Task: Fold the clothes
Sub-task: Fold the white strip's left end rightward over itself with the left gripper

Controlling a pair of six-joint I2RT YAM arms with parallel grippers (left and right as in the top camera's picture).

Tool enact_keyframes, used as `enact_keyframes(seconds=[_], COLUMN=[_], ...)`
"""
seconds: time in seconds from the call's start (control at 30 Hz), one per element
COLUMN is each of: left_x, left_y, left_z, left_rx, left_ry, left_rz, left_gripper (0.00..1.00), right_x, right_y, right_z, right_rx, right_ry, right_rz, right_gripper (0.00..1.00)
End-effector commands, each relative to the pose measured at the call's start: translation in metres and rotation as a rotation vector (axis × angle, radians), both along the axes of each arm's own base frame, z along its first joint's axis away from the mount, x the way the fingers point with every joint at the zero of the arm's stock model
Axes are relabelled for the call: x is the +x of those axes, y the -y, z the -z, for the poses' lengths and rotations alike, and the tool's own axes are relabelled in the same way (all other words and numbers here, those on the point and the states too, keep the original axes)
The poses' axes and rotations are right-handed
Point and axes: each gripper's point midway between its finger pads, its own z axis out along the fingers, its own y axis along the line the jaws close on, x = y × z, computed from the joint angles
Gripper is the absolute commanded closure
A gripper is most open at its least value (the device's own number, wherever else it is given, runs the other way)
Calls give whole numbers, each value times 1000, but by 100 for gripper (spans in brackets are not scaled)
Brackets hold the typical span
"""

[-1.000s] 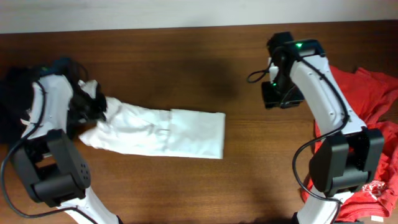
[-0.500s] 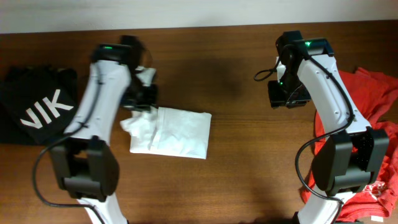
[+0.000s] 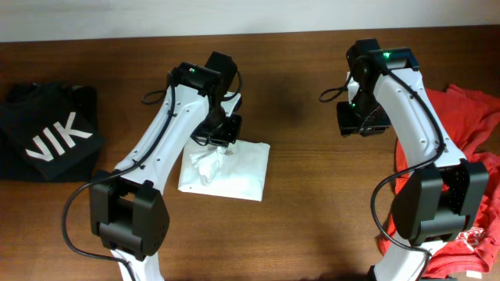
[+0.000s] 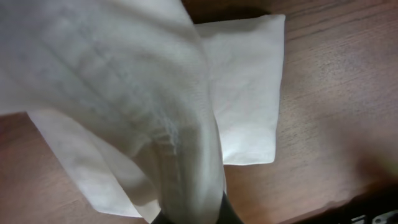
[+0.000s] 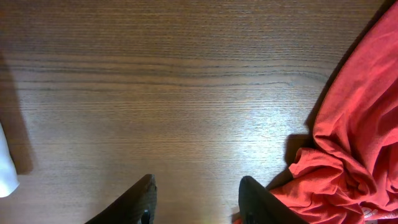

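Dark wooden table (image 3: 297, 226) fills every view. Closest in, the left gripper (image 3: 221, 129) is clamped on a bunch of the white shirt (image 3: 234, 176), and the cloth hangs from it in a loose ridge over the flat, doubled part lying on the wood just below. The risk, as I judge it, is that a release here drops the bunch as a crumpled lump instead of a clean layer, because it is gathered rather than spread. Dragging on could also pull the lower layer askew, since nothing pins it. Well to the right of the shirt, the right gripper (image 5: 198, 180) hovers over bare wood, fingers moderately apart with nothing between them. Beyond it, farther from the shirt, lies a red shirt (image 3: 461, 125), and far off on the shirt's other side lies a black garment (image 3: 47, 140). Only the overhead view gives the shirt's whole outline and the crumple at its left end. The left wrist view shows the lower layer's square corner up close, though fabric hides the jaws there. Only the right wrist view shows the empty gap.
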Motion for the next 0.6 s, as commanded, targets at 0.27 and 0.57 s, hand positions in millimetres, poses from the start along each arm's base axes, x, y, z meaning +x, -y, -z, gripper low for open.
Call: enact_keyframes(seconds=[0.27,0.57], left_x=[-26,-35], left_y=[33,77], left_z=[28,42], left_rx=[-56,-96], left_ry=[-61,3], left_rz=[48,133], left_gripper=[97,41], right_x=[2,1], right_y=[2,2], right_z=[-5,-5], right_rx=[-11,-10], right_ry=[15,13], right_rz=[1,1], right_gripper=[53,53])
